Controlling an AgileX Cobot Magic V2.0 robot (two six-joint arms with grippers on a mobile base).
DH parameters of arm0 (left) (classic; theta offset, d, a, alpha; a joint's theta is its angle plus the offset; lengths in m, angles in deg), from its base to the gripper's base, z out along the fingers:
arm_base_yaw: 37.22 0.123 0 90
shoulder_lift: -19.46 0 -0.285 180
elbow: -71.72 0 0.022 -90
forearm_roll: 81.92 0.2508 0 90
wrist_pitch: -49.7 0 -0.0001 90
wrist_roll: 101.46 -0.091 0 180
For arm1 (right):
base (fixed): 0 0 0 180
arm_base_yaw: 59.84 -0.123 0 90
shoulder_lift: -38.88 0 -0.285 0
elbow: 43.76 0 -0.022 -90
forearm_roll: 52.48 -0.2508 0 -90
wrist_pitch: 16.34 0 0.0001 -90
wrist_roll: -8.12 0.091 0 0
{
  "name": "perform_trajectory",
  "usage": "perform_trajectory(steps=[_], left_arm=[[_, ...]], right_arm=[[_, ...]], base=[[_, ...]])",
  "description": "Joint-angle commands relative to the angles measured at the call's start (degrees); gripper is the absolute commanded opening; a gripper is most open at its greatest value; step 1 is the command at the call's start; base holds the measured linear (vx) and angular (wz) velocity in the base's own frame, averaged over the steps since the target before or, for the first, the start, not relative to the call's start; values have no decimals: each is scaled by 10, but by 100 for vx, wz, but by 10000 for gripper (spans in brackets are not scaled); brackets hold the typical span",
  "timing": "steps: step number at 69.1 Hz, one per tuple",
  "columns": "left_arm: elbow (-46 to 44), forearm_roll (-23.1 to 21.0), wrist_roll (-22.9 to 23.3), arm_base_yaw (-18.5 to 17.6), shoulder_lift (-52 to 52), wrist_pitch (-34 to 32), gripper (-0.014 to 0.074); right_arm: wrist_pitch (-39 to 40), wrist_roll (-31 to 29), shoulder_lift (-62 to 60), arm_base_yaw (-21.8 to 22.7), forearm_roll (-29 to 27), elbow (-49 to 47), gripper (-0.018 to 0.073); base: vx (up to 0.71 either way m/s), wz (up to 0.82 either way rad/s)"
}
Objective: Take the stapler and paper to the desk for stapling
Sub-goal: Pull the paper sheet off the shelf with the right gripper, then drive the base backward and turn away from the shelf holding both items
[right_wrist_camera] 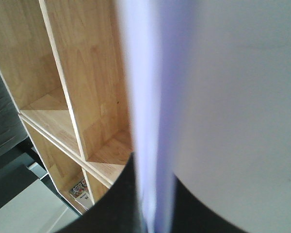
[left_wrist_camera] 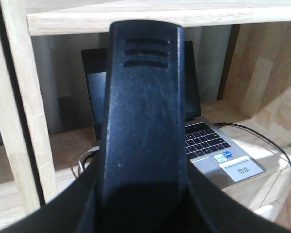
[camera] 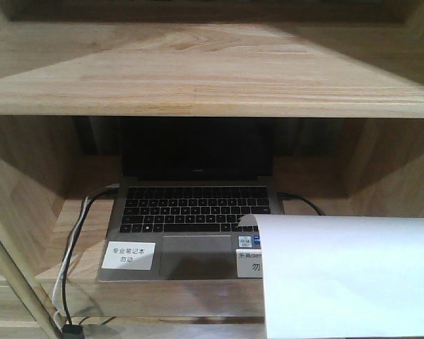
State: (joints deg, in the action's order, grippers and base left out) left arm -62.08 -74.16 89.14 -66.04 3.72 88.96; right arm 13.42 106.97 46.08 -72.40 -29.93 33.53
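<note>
Paper [right_wrist_camera: 233,97], surely light and floppy, sits pinched at one edge in the right pincer [right_wrist_camera: 153,213] before the shelf [camera: 212,85], while the left pincer [left_wrist_camera: 145,208] grips the rigid, heavier stapler [left_wrist_camera: 145,111] around its body.

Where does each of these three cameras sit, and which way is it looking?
Front camera: off the arms, facing the shelving unit and open laptop; paper at lower right; no arm shows.
Left wrist: on the left arm, facing the same laptop; the stapler in the left gripper fills the middle.
Right wrist: on the right arm, looking past the paper in the right gripper to the shelving unit.
Front and left wrist share the laptop.
</note>
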Motion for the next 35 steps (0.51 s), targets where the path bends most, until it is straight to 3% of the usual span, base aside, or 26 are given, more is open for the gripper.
perform_trajectory(steps=[1,35], left_arm=[[-16,2,2,-2,-8,-65,-6],[-16,2,2,-2,-8,-64,-6]], right_arm=[[34,-7,5,-1,-6,-16,-5],[35,-7,5,-1,-6,-16,-5]], base=[[0,0],[-4,2]])
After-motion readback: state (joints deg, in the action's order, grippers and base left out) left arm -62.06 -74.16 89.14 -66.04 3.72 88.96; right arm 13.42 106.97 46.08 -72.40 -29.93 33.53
